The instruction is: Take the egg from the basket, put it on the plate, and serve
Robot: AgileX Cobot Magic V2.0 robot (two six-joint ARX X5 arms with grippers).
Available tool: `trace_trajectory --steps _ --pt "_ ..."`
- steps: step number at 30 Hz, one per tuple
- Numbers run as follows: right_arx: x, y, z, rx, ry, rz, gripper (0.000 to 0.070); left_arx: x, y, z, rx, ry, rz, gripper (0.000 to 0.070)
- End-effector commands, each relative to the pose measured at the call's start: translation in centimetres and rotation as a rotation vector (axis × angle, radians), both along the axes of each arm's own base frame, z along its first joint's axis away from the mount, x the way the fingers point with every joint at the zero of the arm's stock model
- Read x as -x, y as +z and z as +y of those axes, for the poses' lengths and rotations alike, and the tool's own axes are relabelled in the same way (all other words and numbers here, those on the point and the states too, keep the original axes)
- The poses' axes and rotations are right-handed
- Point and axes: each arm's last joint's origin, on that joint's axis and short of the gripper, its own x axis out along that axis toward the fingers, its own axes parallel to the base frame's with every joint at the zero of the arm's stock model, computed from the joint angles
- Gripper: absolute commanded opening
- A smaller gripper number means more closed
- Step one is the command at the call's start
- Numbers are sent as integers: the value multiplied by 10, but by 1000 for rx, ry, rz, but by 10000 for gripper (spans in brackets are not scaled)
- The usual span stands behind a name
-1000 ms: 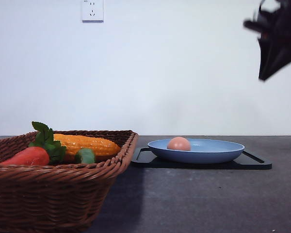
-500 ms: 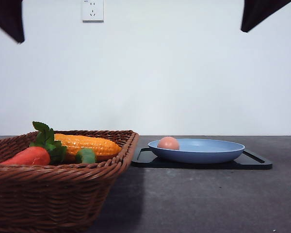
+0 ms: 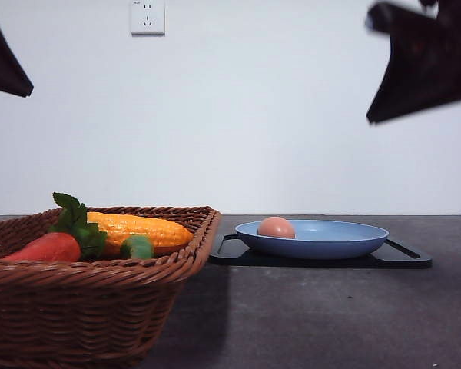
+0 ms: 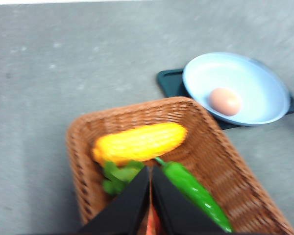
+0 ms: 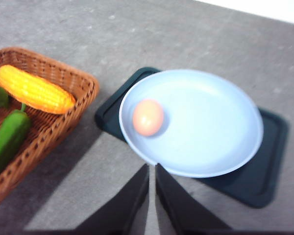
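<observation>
One basket (image 3: 100, 284) sits at the left, holding one carrot (image 3: 46, 247), one corn cob (image 3: 138, 229) and one green pepper (image 4: 193, 188). The left gripper (image 4: 151, 174) hangs high above it, jaws pressed together on nothing. Further right, the single egg (image 3: 276, 227) lies in the left part of the one plate (image 3: 346, 240), which rests on one tray (image 3: 403, 260). The right gripper (image 5: 152, 174), also closed and empty, hovers high over the plate's near rim, so I judge it the nearer arm for serving; the egg lies below and just ahead of its tips.

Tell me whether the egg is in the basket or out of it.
Out. The egg lies on the blue plate, apart from the basket.
</observation>
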Motion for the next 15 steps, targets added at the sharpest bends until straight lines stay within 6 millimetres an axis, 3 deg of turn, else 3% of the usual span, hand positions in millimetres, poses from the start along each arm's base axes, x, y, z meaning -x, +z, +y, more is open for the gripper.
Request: trace_trajectory --steps 1,4,15 --pt "0 -6 2 -48 -9 -16 0 3 -2 -2 56 2 1 0" --pt "1 -14 1 -47 -9 -15 0 6 -3 -2 93 9 29 0" --pt "0 -11 1 -67 -10 -42 0 5 -4 -3 88 9 34 0"
